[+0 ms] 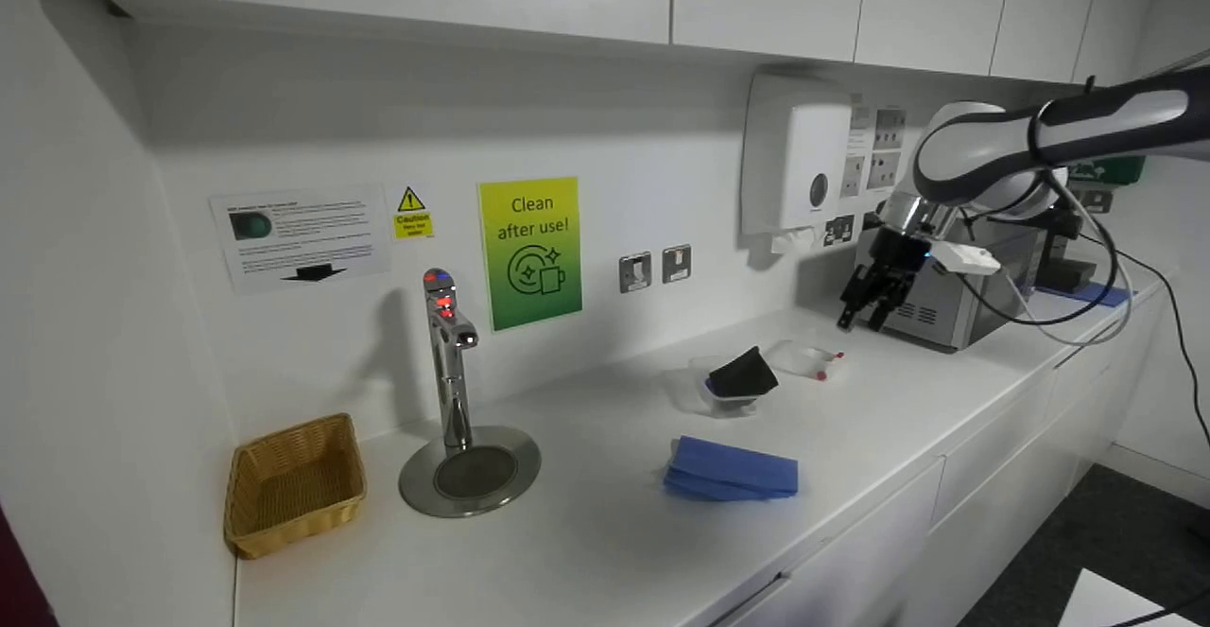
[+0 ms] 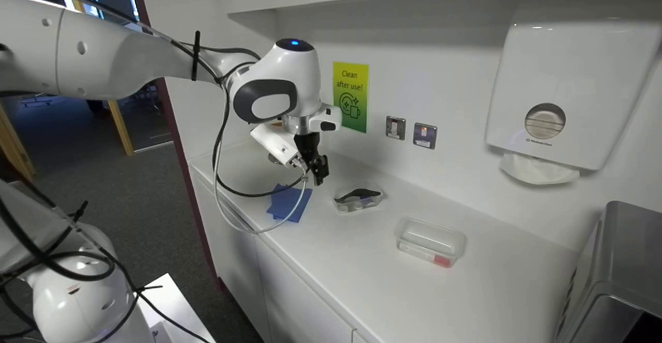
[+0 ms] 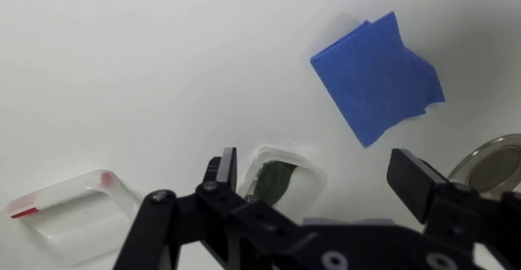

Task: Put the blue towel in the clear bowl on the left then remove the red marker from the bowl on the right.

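Nothing in its grasp! In an exterior view the gripper (image 1: pixel 861 324) hung above the bench (image 1: pixel 586 542), jaws apart and pointing down, and there was the blue towel (image 1: pixel 733 469), folded in layers near the front edge, most likely laid out there so the jaws could come at it from above. Behind the towel sat the left clear bowl (image 1: pixel 734 407), first stop by the task's order, with a black item (image 1: pixel 743 374) poking above its rim; what that was I couldn't tell, but it looked apt to crowd the towel. In an exterior view the right clear bowl (image 2: pixel 421 242) stood well apart from the towel, and low at its wall showed the red marker (image 2: pixel 442 261), presumably sitting there because its turn came second. Then the wrist view, and no doubt about it: jaws spread wide, empty, the left clear bowl showing between them, partly hidden by the gripper's own frame! Beyond lay the towel, flat, uncaught, touching neither bowl, so that wide spread probably suited a first grab. The right clear bowl sat off to that view's left, red at both ends of a long wall: the marker probably lay lengthwise for the better fit.
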{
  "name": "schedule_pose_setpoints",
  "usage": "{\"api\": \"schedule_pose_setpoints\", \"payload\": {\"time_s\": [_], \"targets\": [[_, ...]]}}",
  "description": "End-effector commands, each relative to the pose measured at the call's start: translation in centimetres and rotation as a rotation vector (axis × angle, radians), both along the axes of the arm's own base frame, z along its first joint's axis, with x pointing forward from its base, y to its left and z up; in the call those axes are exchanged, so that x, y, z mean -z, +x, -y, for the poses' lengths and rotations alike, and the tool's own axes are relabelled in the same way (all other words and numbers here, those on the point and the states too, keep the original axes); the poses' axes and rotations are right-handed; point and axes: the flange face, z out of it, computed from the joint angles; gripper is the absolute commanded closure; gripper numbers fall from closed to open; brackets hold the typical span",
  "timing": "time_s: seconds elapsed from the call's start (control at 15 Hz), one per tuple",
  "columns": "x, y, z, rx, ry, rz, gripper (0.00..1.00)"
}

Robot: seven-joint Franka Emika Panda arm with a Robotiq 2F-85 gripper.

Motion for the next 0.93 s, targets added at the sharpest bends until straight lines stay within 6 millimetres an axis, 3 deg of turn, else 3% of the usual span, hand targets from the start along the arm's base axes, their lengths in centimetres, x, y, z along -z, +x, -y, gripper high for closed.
{"api": "schedule_pose_setpoints", "payload": {"time_s": [0.0,0.2,0.4,0.67,0.73,0.87], "targets": [[3.0,4.2,-6.5,0.170,0.029,-0.022,0.00],[6.4,6.5,-11.2,0.312,-0.012,-0.083,0.00],[9.0,7.2,-14.7,0.451,-0.043,-0.188,0.00],[9.3,7.1,-15.7,0.685,-0.054,-0.230,0.00],[10.6,7.0,-15.8,0.596,-0.045,-0.216,0.00],[10.7,6.9,-16.0,0.606,-0.045,-0.220,0.00]]}}
